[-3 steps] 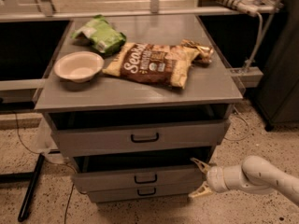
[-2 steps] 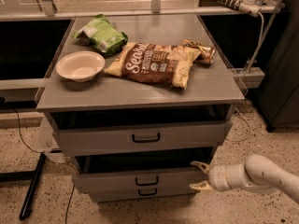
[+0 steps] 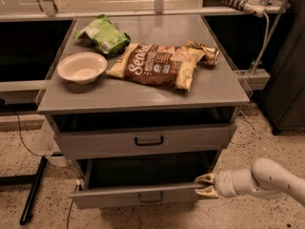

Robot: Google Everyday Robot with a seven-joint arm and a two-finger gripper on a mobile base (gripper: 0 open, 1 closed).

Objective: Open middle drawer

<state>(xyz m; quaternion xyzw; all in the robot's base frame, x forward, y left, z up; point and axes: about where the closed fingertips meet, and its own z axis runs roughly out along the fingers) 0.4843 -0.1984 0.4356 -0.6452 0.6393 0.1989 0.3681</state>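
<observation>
A grey cabinet (image 3: 209, 87) stands on a speckled floor (image 3: 28, 175). Its top holds a white bowl (image 3: 82, 67), a green bag (image 3: 102, 35) and a brown snack bag (image 3: 155, 65). The top drawer (image 3: 190, 137) is slightly ajar. Below it the middle drawer (image 3: 114, 197) stands well out from the cabinet, showing its dark inside, a small black handle (image 3: 151, 197) on its front. At the right end of that front is the gripper (image 3: 206, 184) of a white arm (image 3: 267, 178) coming in from the right. Its two tan fingertips (image 3: 205, 178) are spread a little, one above the other, and hold nothing that can be seen.
</observation>
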